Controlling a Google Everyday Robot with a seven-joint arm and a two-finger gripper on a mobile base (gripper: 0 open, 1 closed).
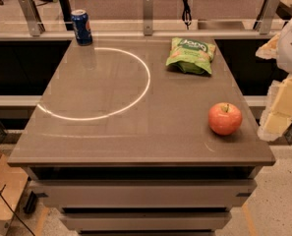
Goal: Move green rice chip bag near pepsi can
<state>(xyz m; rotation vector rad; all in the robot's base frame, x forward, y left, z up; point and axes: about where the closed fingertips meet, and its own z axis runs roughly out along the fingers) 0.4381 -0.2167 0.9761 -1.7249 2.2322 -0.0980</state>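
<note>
The green rice chip bag lies flat at the back right of the brown table. The pepsi can stands upright at the back left corner, well apart from the bag. My gripper shows as pale cream parts at the right edge of the camera view, beyond the table's right side, level with the apple and well clear of the bag. It holds nothing that I can see.
A red-orange apple sits near the table's front right corner. A bright ring of reflected light lies on the tabletop's left half. Metal rail posts stand behind the table. Dark gaps flank the table on both sides.
</note>
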